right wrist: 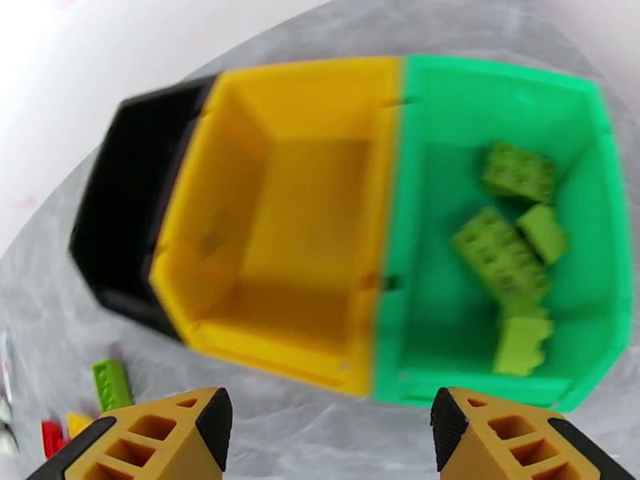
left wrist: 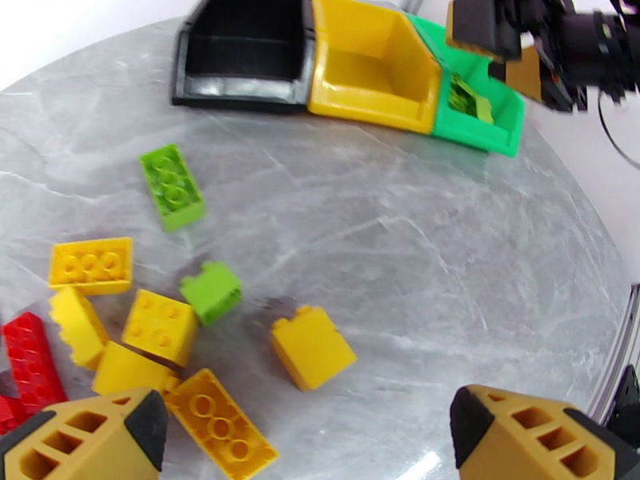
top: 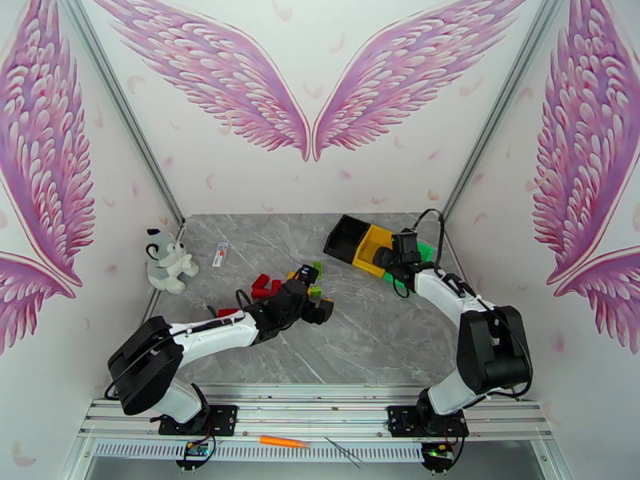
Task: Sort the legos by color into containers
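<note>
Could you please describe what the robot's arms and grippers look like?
Both the left arm and right arm have white shells with bulky black joints and thin black cables. The left gripper and right gripper carry mustard-yellow fingers with rectangular cut-outs and black tip pads.

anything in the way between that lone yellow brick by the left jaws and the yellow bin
Nothing visible does. Between the yellow brick and the yellow bin lies only bare marble table; the nearest green brick sits left of that line. The left gripper, jaws open, has nothing between it and the brick.
</note>
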Action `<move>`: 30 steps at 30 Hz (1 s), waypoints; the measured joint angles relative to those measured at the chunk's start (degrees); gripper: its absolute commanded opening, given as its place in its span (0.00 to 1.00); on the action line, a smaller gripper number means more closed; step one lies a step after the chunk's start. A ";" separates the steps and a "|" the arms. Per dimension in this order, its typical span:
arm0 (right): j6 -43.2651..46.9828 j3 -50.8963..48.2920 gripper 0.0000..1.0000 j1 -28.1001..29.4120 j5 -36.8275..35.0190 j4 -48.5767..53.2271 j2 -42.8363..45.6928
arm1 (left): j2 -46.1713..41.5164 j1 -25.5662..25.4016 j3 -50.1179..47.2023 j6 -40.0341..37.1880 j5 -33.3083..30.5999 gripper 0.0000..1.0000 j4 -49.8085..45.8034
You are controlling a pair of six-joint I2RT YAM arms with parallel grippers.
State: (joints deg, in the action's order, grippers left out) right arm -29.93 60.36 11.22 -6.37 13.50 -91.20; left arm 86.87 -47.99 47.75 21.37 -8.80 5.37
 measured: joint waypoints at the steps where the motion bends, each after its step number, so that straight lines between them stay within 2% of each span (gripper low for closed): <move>1: 0.15 0.13 0.73 1.31 0.37 -0.02 -0.22 | -0.52 0.72 -0.35 0.37 -0.20 0.99 0.02; 7: 1.25 7.04 0.74 9.92 1.95 0.72 -7.85 | -1.51 6.91 -3.02 3.87 0.90 0.99 0.20; 15: 1.49 22.62 0.73 19.21 1.86 4.98 -22.12 | -1.51 13.46 -5.31 8.26 4.28 0.99 0.87; 21: 1.36 29.73 0.69 20.20 0.11 8.41 -29.66 | -1.53 14.51 -5.99 9.27 5.18 0.99 0.96; 30: 1.22 34.07 0.63 20.20 -1.16 11.58 -36.20 | -1.55 14.51 -6.25 9.51 6.40 0.99 1.42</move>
State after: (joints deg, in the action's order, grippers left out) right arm -28.71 94.43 31.42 -7.53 25.08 -127.39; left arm 85.32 -33.47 41.50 30.87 -2.39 6.79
